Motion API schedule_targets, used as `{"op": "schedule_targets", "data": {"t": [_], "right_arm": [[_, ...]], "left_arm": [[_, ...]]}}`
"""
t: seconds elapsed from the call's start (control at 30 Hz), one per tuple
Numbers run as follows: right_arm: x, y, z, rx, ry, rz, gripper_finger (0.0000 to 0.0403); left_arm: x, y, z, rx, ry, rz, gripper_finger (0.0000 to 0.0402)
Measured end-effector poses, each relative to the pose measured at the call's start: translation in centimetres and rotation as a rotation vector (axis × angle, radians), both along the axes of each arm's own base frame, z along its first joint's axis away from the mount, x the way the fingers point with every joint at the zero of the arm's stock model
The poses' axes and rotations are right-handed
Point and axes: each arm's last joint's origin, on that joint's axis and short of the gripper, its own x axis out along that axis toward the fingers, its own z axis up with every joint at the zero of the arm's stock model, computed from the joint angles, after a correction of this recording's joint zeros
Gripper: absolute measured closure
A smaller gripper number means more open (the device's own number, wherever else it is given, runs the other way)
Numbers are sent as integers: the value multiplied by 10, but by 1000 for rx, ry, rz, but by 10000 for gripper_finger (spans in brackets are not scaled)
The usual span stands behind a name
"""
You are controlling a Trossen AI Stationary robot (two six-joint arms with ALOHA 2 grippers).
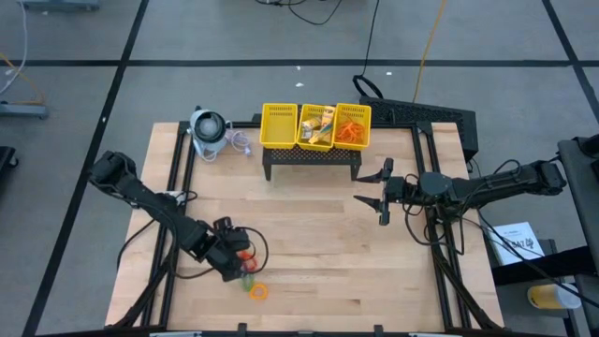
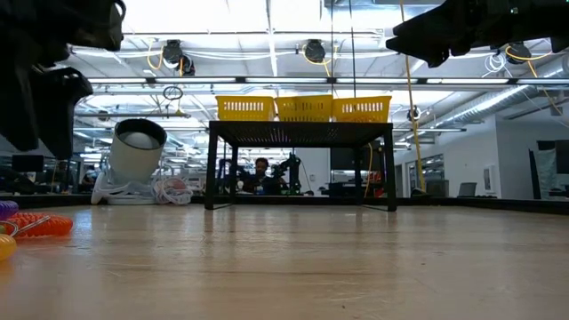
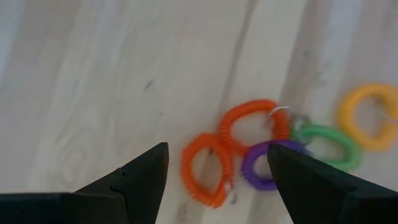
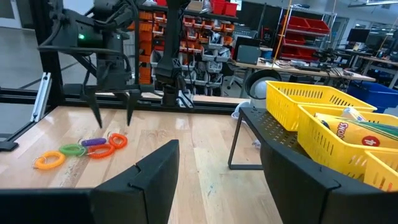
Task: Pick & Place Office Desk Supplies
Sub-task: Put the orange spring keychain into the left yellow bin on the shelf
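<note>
Five coiled plastic rings [image 3: 249, 149] lie clustered lower left of centre on smooth pale wood. My left pincer [image 3: 217, 171] hovers open above them; my right pincer [image 1: 382, 192], right-centre, is open.

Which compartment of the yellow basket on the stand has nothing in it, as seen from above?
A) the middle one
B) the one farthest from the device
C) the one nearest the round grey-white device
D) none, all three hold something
C: in the high view the compartment next to the round device shows only bare mesh, while the middle holds packets and the far one orange rubber bands.
</note>
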Motion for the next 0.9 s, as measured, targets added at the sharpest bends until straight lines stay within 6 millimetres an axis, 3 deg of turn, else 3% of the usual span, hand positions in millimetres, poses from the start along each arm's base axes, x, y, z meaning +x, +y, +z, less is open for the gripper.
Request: {"op": "schedule_targets", "data": {"t": [0.47, 0.73, 0.9], "right_arm": [[0, 0, 0, -3, 1, 0, 188], [0, 0, 0, -1, 1, 0, 188], [0, 0, 0, 0, 0, 0, 188]], "left_arm": [[-18, -12, -11, 36, 75, -10, 119], [-28, -7, -45, -36, 49, -3, 119], [-35, -1, -55, -19, 74, 14, 119]]}}
